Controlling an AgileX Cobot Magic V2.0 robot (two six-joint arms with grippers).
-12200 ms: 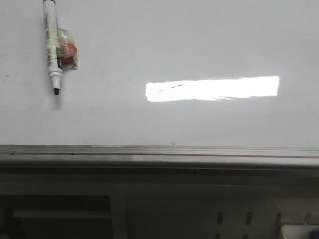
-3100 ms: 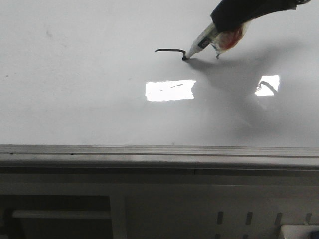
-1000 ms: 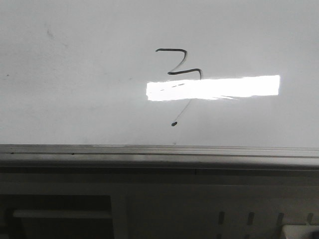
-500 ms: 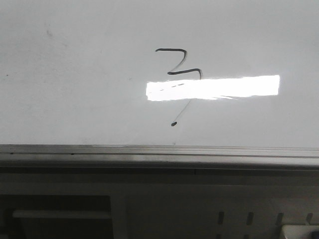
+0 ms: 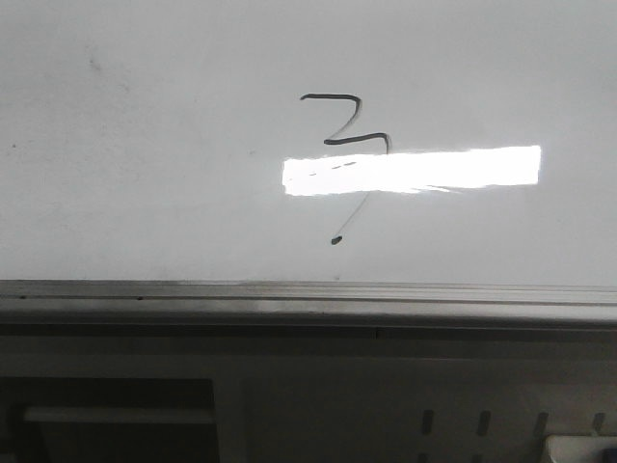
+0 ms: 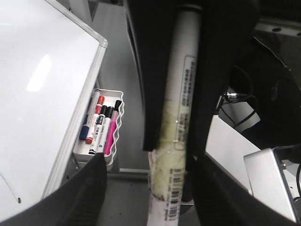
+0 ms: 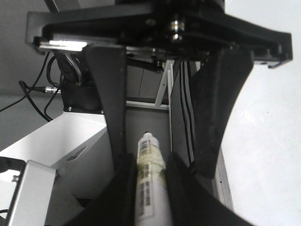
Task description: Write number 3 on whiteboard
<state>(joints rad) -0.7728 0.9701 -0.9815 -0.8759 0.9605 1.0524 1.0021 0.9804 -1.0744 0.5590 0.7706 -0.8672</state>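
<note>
The number 3 (image 5: 359, 140) is drawn in thin black on the whiteboard (image 5: 145, 193), with a zigzag top and a faint tail ending in a dot. Neither gripper shows in the front view. In the right wrist view my right gripper (image 7: 150, 157) is shut on a white marker (image 7: 149, 193). In the left wrist view my left gripper (image 6: 151, 159) is open, its fingers (image 6: 89, 193) wide on either side of that marker (image 6: 181, 113). The black fingers (image 6: 150, 94) of the right gripper clasp the marker. The board's corner (image 6: 37, 94) lies to one side.
A grey metal rail (image 5: 308, 294) runs along the board's near edge. A bright rectangular glare (image 5: 434, 169) crosses the 3's tail. A white wire tray (image 6: 113, 150) with several markers hangs at the board's edge. A white box (image 6: 270, 183) and cables (image 6: 268, 61) lie off the board.
Twelve seconds ago the marker lay on the bare board. After that an arm was drawing the top stroke. Now the 3 is whole and the arm is gone from the front view.
</note>
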